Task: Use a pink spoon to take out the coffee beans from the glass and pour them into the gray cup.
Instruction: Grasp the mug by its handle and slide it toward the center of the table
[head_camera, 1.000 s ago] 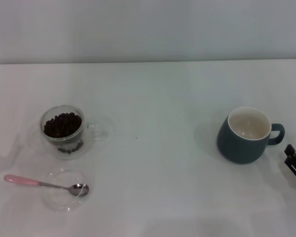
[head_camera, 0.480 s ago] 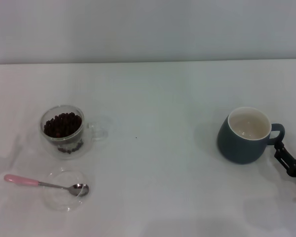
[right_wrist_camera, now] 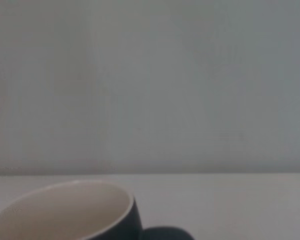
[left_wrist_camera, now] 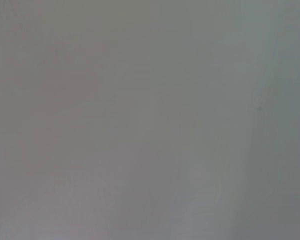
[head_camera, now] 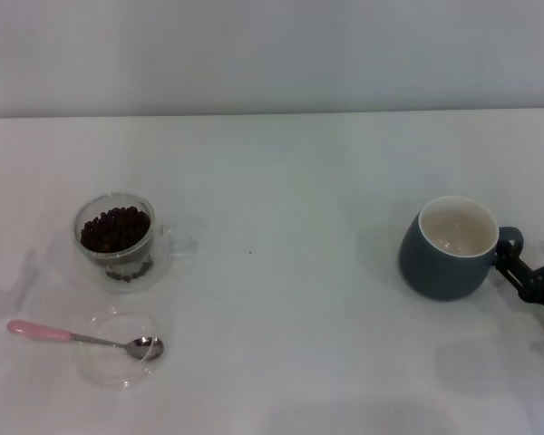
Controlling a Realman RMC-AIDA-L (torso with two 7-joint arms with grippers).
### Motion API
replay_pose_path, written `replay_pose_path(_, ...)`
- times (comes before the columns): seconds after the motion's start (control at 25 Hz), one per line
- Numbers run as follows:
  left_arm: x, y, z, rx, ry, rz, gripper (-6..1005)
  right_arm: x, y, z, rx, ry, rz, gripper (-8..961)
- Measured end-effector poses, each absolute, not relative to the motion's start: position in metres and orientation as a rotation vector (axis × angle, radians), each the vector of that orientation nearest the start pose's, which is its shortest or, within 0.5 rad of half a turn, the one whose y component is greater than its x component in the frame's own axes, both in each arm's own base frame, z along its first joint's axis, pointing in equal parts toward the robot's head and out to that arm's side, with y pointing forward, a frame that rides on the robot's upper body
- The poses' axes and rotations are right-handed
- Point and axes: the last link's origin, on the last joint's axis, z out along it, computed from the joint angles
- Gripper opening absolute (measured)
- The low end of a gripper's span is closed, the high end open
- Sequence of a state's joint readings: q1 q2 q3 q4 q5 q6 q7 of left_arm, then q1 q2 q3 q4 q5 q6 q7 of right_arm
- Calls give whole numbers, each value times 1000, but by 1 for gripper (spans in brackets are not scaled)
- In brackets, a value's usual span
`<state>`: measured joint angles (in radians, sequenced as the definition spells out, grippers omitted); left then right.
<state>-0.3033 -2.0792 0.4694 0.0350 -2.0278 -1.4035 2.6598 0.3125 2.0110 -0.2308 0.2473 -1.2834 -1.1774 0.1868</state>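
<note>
- The glass (head_camera: 115,237) stands at the table's (head_camera: 281,181) left, with the beans (head_camera: 115,227) in it.
- The dish (head_camera: 118,349) lies just in front of the glass.
- The spoon (head_camera: 82,337) rests across the dish, handle pointing left.
- The cup (head_camera: 450,246) stands far right, the right gripper (head_camera: 533,275) just beside its handle.

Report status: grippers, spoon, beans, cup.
Right gripper open at the gray cup handle. Left gripper out of view. Pink spoon untouched on glass dish; coffee beans in the glass. Nothing blocking.
</note>
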Motion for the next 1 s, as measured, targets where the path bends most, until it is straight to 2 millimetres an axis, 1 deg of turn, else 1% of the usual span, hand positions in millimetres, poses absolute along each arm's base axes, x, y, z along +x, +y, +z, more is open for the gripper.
replay_pose_path(0.2, -365, 268, 8, -1593, -652, -851, 853, 390, 256, -31, -1624, 816, 532, 840)
replay_pose_path(0.4, -364, 269, 8, -1593, -649, -853, 853, 391, 258, -30, -1606, 826, 532, 837)
replay_pose_path(0.64, -364, 270, 10, -1593, -641, -851, 853, 388, 256, -36, -1626, 848, 548, 835)
replay_pose_path(0.72, -365, 270, 11, -1593, -640, -850, 853, 386, 255, -39, -1638, 850, 556, 708)
replay_pose_path(0.96, -366, 271, 12, -1594, -639, -840, 853, 379, 257, -43, -1680, 847, 592, 484)
replay_pose_path(1.0, -366, 271, 11, -1594, -641, -838, 853, 378, 257, -43, -1681, 848, 596, 434)
